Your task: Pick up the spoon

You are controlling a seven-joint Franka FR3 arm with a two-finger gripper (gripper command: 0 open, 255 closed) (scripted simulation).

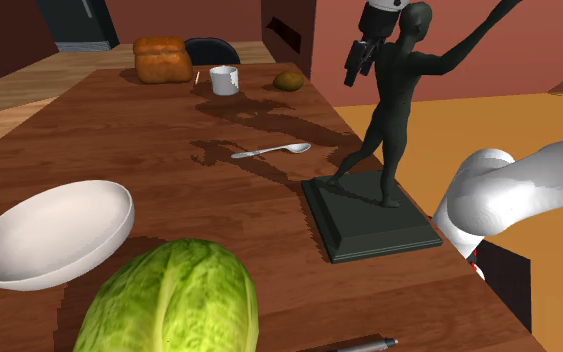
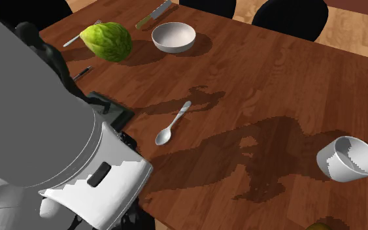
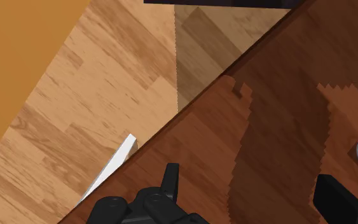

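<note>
- The dark wooden tabletop (image 1: pixel 169 130) carries everything below.
- A white bowl (image 1: pixel 54 235) sits upright at the shoulder view's lower left.
- A green cabbage (image 1: pixel 169 300) lies just beside the bowl, nearer the camera.
- A dark figurine (image 1: pixel 394 110) stands on a square dark base (image 1: pixel 369 215) near the tabletop's edge at the shoulder view's right.
- At the far end, a brown loaf (image 1: pixel 162 60), a white mug (image 1: pixel 225 80) and a small brown round thing (image 1: pixel 288 81) stand apart.
- A green-handled knife (image 2: pixel 153 14) lies near the bowl.
- Black chairs (image 2: pixel 287 16) line one side.
- Light wood floor (image 3: pixel 75 108) shows past the edge.
</note>
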